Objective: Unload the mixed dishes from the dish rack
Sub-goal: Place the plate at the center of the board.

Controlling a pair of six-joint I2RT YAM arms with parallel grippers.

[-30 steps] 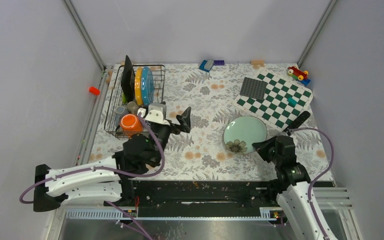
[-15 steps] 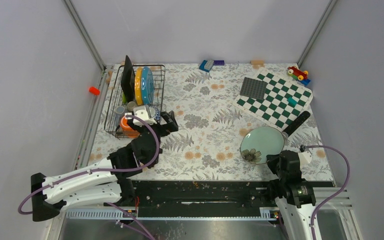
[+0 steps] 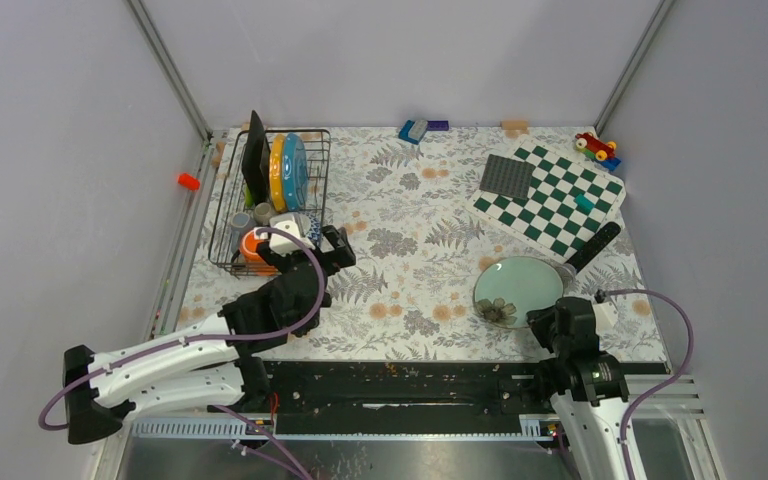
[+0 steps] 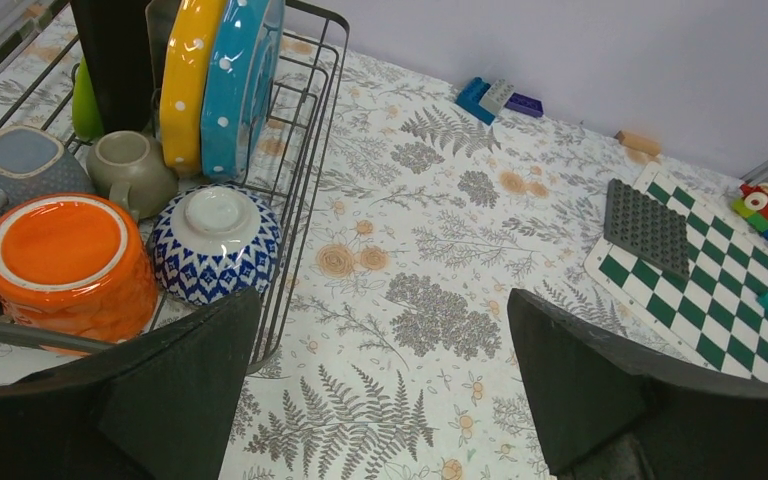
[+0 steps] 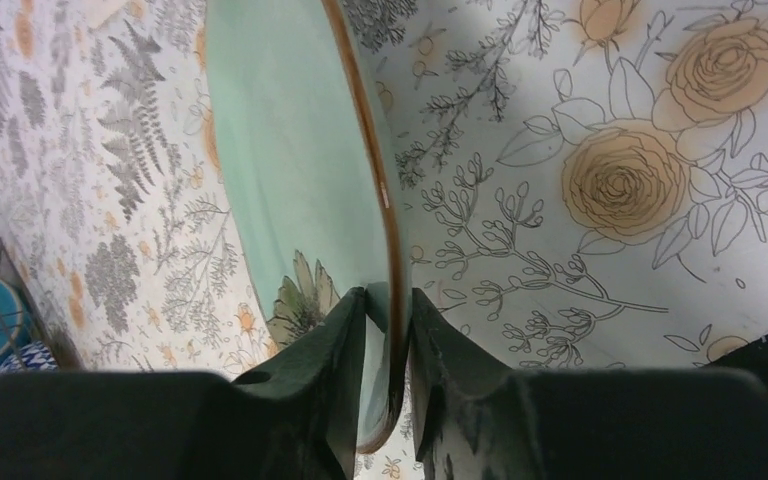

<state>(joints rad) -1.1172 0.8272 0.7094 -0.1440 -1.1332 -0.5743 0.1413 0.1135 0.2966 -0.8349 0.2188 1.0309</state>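
Observation:
The dish rack point(image 3: 222, 235) point(image 4: 310, 90) at the far left holds a black square plate point(image 4: 115, 50), a yellow plate point(image 4: 185, 80) and a blue dotted plate point(image 4: 240, 80) on edge. It also holds an orange mug point(image 4: 60, 250), a grey cup point(image 4: 130, 170) and a patterned bowl point(image 4: 215, 245). My left gripper point(image 3: 325, 243) point(image 4: 382, 300) hangs wide open beside the rack's near right corner, holding nothing. A pale green plate point(image 3: 517, 285) point(image 5: 290, 170) lies on the table at the right. My right gripper point(image 3: 545, 318) point(image 5: 390, 295) straddles its near rim, jaws slightly apart, with a thin gap at the inner finger.
The green-white chequered board point(image 3: 560, 205) with a dark studded square point(image 3: 507, 177) lies at the back right. A black bar point(image 3: 595, 243) rests just beyond the pale plate. Toy blocks point(image 3: 413, 130) and a toy car point(image 3: 595, 146) sit along the back edge.
The right arm carried the pale green plate nearer and rightward, laid it down, and its jaws have loosened on the rim. The left gripper moved left toward the rack, staying open.

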